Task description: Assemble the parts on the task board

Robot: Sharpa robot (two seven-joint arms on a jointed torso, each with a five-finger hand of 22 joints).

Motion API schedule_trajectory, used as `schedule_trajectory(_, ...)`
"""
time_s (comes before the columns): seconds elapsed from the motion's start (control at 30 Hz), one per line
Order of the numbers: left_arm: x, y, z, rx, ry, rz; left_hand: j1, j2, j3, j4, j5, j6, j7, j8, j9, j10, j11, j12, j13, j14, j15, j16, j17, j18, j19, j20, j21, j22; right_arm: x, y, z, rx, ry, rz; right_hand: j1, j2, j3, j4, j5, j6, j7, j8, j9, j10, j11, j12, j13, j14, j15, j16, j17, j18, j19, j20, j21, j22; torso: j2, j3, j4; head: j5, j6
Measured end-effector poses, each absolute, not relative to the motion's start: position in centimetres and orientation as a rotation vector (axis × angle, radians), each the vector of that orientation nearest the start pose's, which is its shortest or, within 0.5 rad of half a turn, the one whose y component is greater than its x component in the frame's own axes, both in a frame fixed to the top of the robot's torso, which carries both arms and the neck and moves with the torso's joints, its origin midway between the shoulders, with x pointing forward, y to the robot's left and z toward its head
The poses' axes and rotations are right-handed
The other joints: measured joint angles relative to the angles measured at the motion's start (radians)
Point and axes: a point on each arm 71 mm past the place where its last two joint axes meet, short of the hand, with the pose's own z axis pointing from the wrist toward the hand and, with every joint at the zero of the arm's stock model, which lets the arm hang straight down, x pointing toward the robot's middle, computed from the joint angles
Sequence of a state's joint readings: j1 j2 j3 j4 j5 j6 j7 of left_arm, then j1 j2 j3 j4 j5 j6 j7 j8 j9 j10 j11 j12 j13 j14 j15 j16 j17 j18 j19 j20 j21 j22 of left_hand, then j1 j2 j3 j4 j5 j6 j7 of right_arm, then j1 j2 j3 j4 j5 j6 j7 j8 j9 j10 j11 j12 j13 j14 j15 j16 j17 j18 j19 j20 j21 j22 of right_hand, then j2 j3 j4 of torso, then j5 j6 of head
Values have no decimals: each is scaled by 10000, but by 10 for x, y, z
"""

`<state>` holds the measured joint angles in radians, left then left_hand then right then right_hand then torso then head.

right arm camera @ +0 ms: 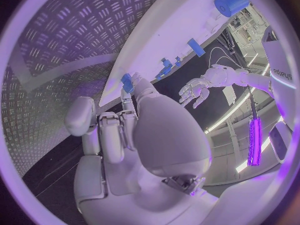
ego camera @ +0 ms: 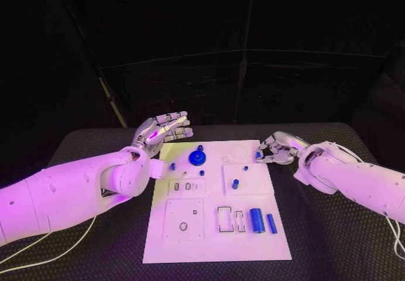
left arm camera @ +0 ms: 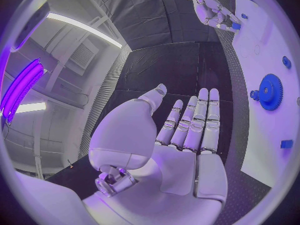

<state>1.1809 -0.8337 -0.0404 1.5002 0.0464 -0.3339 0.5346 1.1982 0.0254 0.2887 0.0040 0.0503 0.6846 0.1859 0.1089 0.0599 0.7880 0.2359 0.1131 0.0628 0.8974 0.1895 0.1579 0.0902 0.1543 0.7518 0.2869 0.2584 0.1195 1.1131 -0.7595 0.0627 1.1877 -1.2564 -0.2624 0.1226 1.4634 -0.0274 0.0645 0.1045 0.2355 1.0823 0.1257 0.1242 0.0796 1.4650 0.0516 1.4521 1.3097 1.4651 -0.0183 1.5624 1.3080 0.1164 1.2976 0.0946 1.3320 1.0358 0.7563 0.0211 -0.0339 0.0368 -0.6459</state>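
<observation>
Two hands flank the white task board point(ego camera: 218, 234): the left hand point(ego camera: 162, 132) hovers off its far left corner, fingers straight, apart and holding nothing. The right hand point(ego camera: 277, 149) sits at the far right edge, fingertips pinching a small blue part point(right arm camera: 127, 82). A blue gear point(ego camera: 198, 157) stands near the board's far end, and two blue cylinders point(ego camera: 263, 221) lie at the near right.

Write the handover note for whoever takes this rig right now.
Left hand: open, raised off the board's far left corner, holding nothing.
Right hand: at the board's far right edge, pinching a small blue part.
Board: gear stands near the far edge; two cylinders lie at the near right; a few small pegs stand mid-board.
Left: seat the pinched part, then the cylinders; several slots look empty.
</observation>
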Motion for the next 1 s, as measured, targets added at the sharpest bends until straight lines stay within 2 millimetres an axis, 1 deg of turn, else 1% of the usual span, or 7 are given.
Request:
schedule_trajectory(0.07,492,216,-181,-11132,12684,-15850,0,0,0,0,0,0,0,0,0,0,0,0,0,0,0,0,0,0,0,0,0,0,533,-256,-215,696,16858,7161,33,83,88,-32,-200,68,-44,38,0,-2,-79,0,1,36,-36,0,0,0,52,-53,0,12,0,0,0,-1,-4)
schedule_trajectory(0.13,492,216,-181,-11133,12684,-15848,0,0,0,0,0,0,0,0,0,0,0,0,0,0,0,0,0,1,0,0,0,1,533,-256,-215,705,16828,7151,38,141,171,-39,-351,122,-92,60,-3,18,-91,0,1,0,-72,0,0,0,53,-53,34,46,0,0,0,-2,-6)
schedule_trajectory(0.37,492,216,-181,-11134,12684,-15845,0,0,0,0,0,0,0,0,0,0,0,0,0,0,0,0,0,0,0,0,0,1,531,-254,-212,727,16551,7189,67,300,283,-74,-401,159,-66,105,-3,-18,-127,46,4,0,-71,0,-1,0,88,-88,41,95,-4,2,0,-3,-11)
schedule_trajectory(0.5,492,217,-181,-11138,12682,-15836,0,0,0,0,0,0,0,0,0,0,0,0,0,0,0,0,-9,0,0,0,0,-7,523,-247,-206,636,16343,7456,48,335,311,-46,-314,160,-66,105,-3,-18,-126,46,6,0,-71,0,-1,1,124,-124,41,104,-16,2,-2,28,-11)
schedule_trajectory(0.63,491,218,-181,-11142,12679,-15825,0,0,0,0,0,0,0,0,0,0,0,0,0,0,0,0,-12,0,0,0,0,-9,510,-230,-198,469,16172,7984,34,348,312,-46,-270,160,-67,104,-6,-18,-126,46,6,0,-71,0,-1,0,124,-124,41,103,-33,-8,-2,31,3)
schedule_trajectory(0.77,491,218,-181,-11142,12686,-15834,0,0,0,0,0,0,0,0,0,0,0,0,0,0,0,-39,-12,0,0,0,0,-9,496,-203,-189,325,16076,8618,-21,393,298,-27,-267,158,-68,90,-8,-19,-125,46,9,0,-71,0,-2,-1,124,-124,40,103,-61,-29,17,42,6)
schedule_trajectory(1.0,492,218,-181,-11144,12682,-15817,0,0,0,0,0,58,-5,0,0,0,0,0,0,0,0,-39,-11,0,0,0,0,-15,477,-146,-182,103,16063,9503,-61,356,345,33,-267,155,-72,71,-65,-18,-125,44,5,0,-70,0,-3,0,123,-124,40,102,-139,-40,81,123,-124)
